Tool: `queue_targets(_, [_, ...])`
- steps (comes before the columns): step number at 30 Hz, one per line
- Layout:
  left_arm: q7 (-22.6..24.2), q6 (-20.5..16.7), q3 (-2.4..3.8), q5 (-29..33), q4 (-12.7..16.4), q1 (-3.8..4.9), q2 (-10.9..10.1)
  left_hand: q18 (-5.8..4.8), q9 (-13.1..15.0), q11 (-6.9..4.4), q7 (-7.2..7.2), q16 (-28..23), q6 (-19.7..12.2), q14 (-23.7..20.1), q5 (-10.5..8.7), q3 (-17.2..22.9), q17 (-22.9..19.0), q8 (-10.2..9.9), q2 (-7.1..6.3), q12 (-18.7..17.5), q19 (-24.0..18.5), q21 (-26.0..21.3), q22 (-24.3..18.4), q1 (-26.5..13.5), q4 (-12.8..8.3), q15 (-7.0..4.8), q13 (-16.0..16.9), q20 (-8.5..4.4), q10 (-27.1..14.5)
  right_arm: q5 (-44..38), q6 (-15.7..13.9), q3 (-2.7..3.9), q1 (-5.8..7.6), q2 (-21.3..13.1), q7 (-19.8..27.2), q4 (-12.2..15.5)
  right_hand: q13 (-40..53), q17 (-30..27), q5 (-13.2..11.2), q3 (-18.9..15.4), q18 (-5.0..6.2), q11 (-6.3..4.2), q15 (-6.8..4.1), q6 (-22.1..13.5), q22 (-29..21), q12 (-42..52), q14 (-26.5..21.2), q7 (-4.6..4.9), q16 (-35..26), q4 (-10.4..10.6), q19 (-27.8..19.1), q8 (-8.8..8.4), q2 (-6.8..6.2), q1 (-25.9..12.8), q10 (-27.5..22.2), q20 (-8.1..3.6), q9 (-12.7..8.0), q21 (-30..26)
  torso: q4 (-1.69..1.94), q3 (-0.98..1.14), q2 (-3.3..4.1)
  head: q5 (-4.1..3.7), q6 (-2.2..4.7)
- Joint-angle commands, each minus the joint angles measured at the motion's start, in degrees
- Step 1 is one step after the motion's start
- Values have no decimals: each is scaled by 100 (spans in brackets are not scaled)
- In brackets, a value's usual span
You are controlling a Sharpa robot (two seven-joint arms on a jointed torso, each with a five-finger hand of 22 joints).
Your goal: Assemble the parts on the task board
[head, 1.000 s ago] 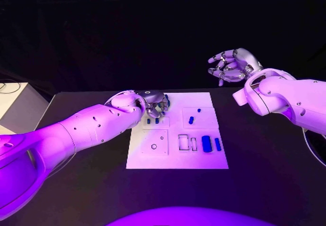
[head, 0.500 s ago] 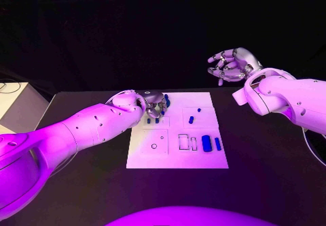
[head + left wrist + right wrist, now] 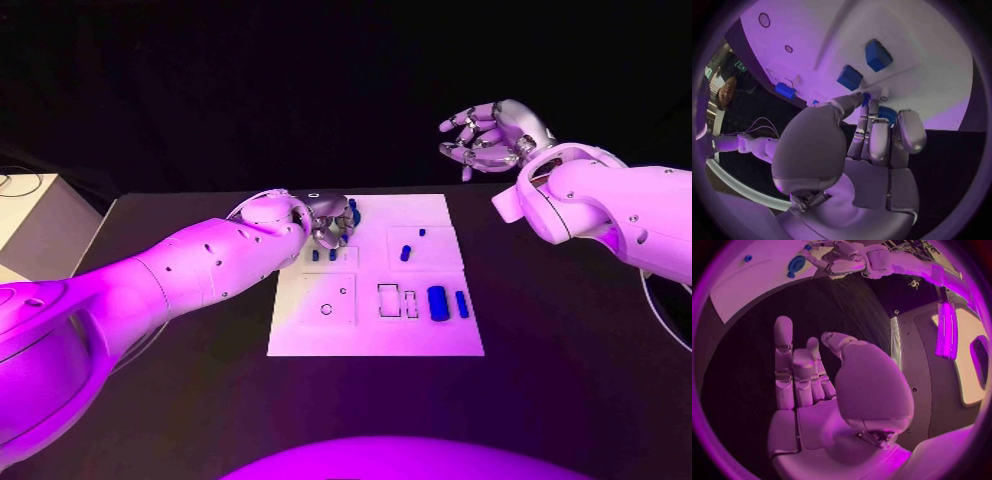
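The left hand (image 3: 329, 218) pinched a blue part (image 3: 352, 211) at the board's (image 3: 375, 340) far left corner, while the right hand (image 3: 495, 135) hung empty, fingers loosely spread, beyond the surface's (image 3: 577, 400) far edge.

one white task board (image 3: 375, 340) lies on one black table (image 3: 577, 380); two white arms reach over the table, each ending in one silver hand: the left hand (image 3: 329, 218) and the right hand (image 3: 490, 137); on the board, nine blue parts can be counted in the head view: three at the left hand (image 3: 353, 211), two small ones just below it (image 3: 323, 255), two in the upper right panel (image 3: 407, 253), two at the lower right (image 3: 438, 303)
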Motion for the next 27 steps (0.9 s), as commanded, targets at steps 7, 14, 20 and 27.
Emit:
queue_targets(7, [8, 81, -19, 4, -17, -5, 42, -72, 37, -46, 66, 79, 152, 32, -36, 57, 44, 34, 166, 103, 35, 101, 100, 40, -84, -5, 84, 39, 259, -44, 18, 2, 4, 11, 46, 20, -5, 5, 25, 17, 70, -24, 1, 5, -8, -13, 40, -16, 29, -2, 41, 34, 2, -63, 17, -1, 5, -21, 4, 5, -5, -12, -23])
queue_targets(14, [13, 158, -27, -10, -15, -5, 41, -97, 114, -178, 70, 124, 447, 57, -32, 67, 85, 124, 343, 366, 82, 204, 225, 189, -284, -102, 304, -47, 623, -44, 19, 2, 6, 13, 44, 23, -10, 8, 26, 17, 70, -25, 0, 4, -11, -15, 45, -17, 29, -2, 51, 34, 4, -67, 24, -3, 5, -24, 11, 1, -7, -19, -38])
queue_targets(20, [9, 154, -34, -21, -14, -5, 43, -105, 117, -182, 80, 137, 466, 64, -29, 91, 103, 112, 370, 396, 94, 231, 258, 227, -345, -106, 345, -54, 651, -44, 21, 2, 8, 16, 43, 25, -10, 8, 26, 17, 70, -25, 0, 4, -11, -15, 45, -17, 29, -2, 51, 34, 4, -67, 24, -3, 5, -24, 8, 4, -9, -15, -40])
queue_targets(27, [46, -26, -38, -21, -4, -5, 35, -113, 105, -142, 122, 146, 435, 69, -24, 122, 105, 61, 379, 362, 103, 255, 287, 217, -380, -81, 362, -44, 621, -44, 21, 2, 9, 18, 43, 28, -14, 12, 26, 15, 70, -25, 0, 4, -14, -17, 49, -17, 30, 1, 57, 34, 7, -73, 29, -3, 5, -27, 7, 3, -8, -18, -32])
